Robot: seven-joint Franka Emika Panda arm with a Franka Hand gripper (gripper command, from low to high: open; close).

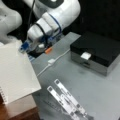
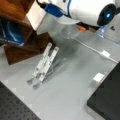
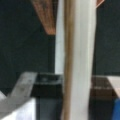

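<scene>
On grey table (image 1: 100,95), black box (image 1: 100,47), metal stand (image 1: 66,100)

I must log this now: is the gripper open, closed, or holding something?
Gripper: holding the white notebook; in a front view it sits at the edge of the white notebook.

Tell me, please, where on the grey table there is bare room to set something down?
In a front view, the grey table is bare between the folding metal stand and the black box. A smaller bare strip lies between the white cable and the stand. It is crowded near the arm, where the white spiral notebook and cable meet. The gripper shows at the notebook's edge.
</scene>
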